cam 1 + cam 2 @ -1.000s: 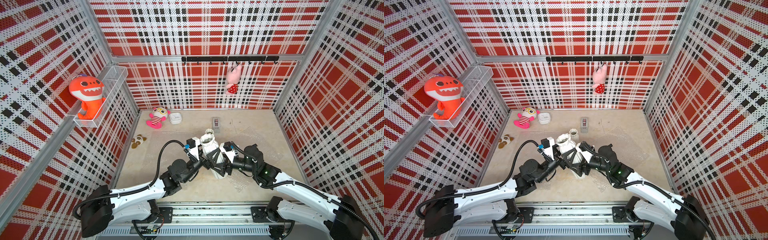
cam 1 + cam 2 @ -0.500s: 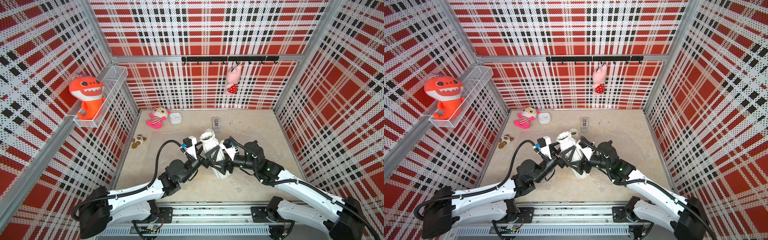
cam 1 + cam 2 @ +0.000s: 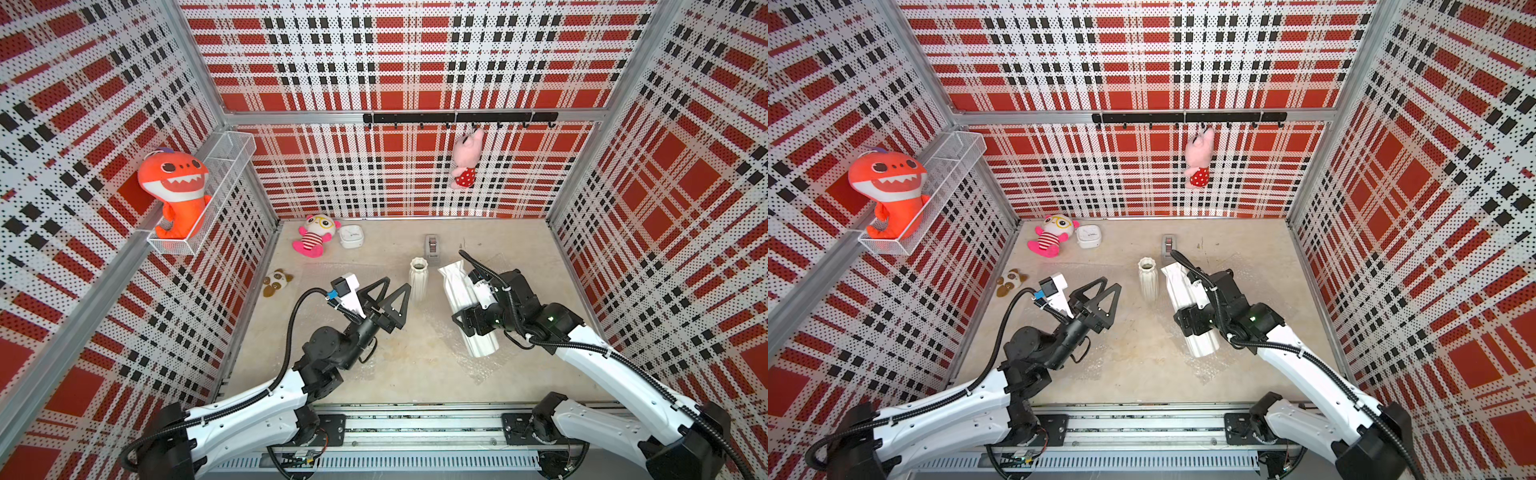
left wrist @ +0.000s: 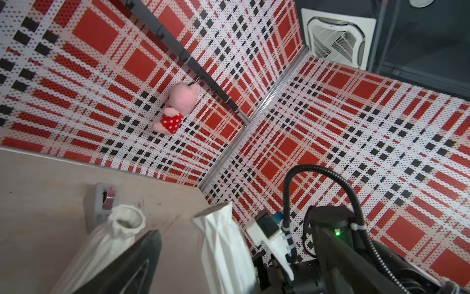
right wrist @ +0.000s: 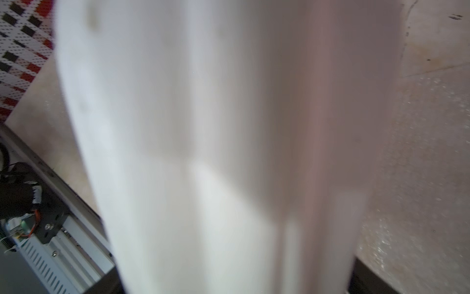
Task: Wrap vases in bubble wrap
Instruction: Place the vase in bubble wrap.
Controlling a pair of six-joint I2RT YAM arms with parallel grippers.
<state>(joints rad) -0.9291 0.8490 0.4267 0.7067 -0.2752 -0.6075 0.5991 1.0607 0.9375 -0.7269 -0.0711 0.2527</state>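
Placement is the step: the right hand (image 3: 473, 321) grips the larger vase (image 3: 457, 286), tilted over the bubble wrap (image 3: 484, 370). The left hand (image 3: 396, 283), open and empty, hovers beside the upright smaller vase (image 3: 418, 277). Next, the held vase likely needs laying flat on the sheet.

The beige tabletop (image 3: 511, 237) bears bubble wrap (image 3: 482, 368), an upright vase (image 3: 418, 279), tape dispenser (image 3: 432, 248) and white box (image 3: 351, 237).

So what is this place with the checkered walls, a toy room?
Looks like a robot testing booth, not a playroom. A left arm and right arm sit on a metal rail, plaid walls box in one small table, and toys like the orange shark plush seem to be props.
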